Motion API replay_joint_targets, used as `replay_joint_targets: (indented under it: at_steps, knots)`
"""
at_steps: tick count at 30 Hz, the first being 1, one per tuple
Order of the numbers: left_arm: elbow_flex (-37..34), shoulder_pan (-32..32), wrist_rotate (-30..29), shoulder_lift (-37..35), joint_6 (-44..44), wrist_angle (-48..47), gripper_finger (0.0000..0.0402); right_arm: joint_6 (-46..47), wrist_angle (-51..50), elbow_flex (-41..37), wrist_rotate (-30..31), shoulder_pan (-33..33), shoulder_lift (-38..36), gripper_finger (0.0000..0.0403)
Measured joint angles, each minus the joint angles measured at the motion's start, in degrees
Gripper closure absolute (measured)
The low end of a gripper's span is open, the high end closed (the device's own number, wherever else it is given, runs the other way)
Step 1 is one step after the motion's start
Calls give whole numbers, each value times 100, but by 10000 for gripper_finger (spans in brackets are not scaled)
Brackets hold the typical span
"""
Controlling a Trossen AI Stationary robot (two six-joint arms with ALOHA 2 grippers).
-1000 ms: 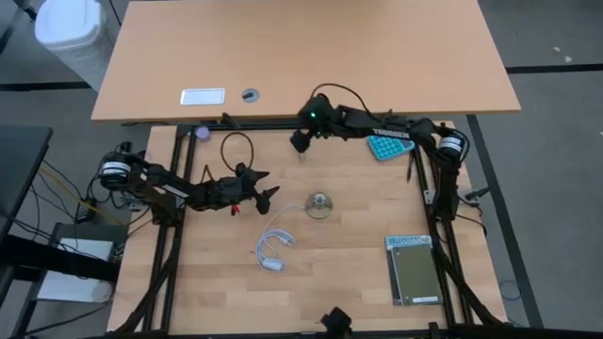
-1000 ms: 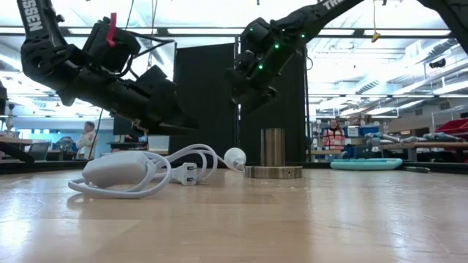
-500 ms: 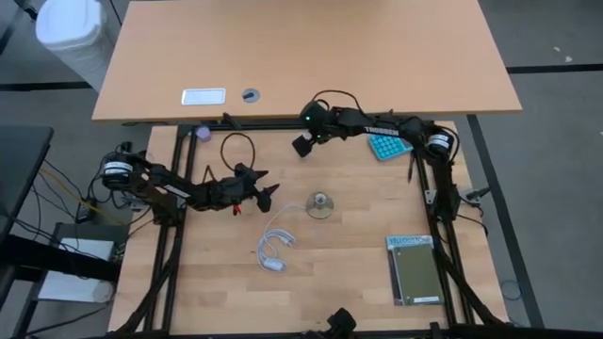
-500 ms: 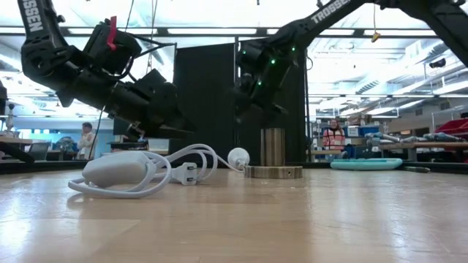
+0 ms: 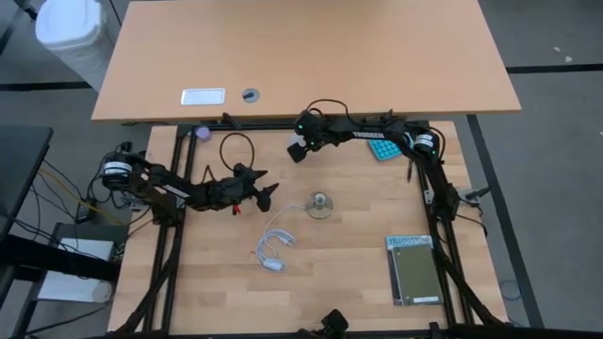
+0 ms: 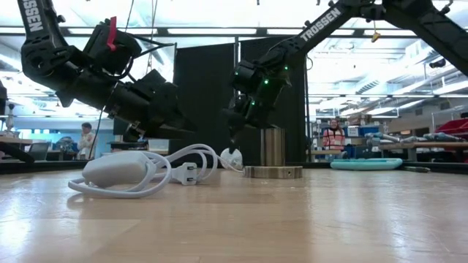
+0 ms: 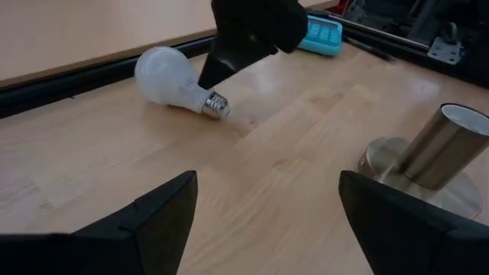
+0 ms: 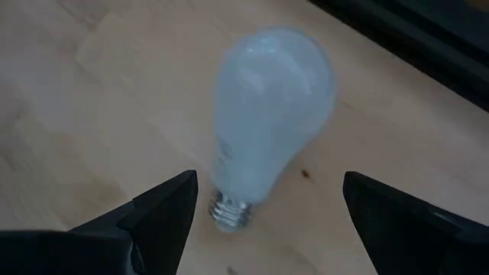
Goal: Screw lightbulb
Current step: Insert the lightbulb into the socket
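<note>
The right arm has swung inward and dropped over the last second, so the right gripper [image 5: 298, 151] now hangs close above the lightbulb [image 8: 269, 107], with its fingers [image 8: 164, 210] spread wide on either side and nothing held. The bulb lies on its side on the desk [image 5: 358, 245] near the far edge, glass toward the back rail, its threaded screw base [image 8: 229, 211] toward the middle of the desk. In the left wrist view the right gripper covers part of it from above. The left gripper [image 5: 267, 196] hovers wide and empty, left of the socket [image 5: 320, 203], which stands well apart from the bulb. The risk, as I judge it, lies in the round, smooth glass: if the fingers close off-centre, or one touches first, the bulb may roll or squirt sideways, perhaps against the rail; too hard a squeeze could crack it. A tilted grasp would also leave the threads misaligned for the socket. As for containers, the socket's upright metal tube [image 7: 438, 145] is open at the top and looks empty. The coiled white cable [image 5: 274, 247] lies nearer the front, the teal calculator [image 5: 381, 149] under the right arm.
</note>
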Motion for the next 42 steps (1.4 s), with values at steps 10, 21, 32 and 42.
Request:
replay_joint_targets:
  at_steps: [10,21,32,42]
  knots:
    - [2,0,3,0,42,9,78,-380,229,4,-173,259,0,74]
    - [2,0,4,0,35,221,78,-523,299,4,479,476,0,85]
    - [2,0,9,0,39,257,78,-768,707,9,654,537,58,88]
    - [4,0,13,-2,49,81,78,-1182,588,442,1574,738,699,88]
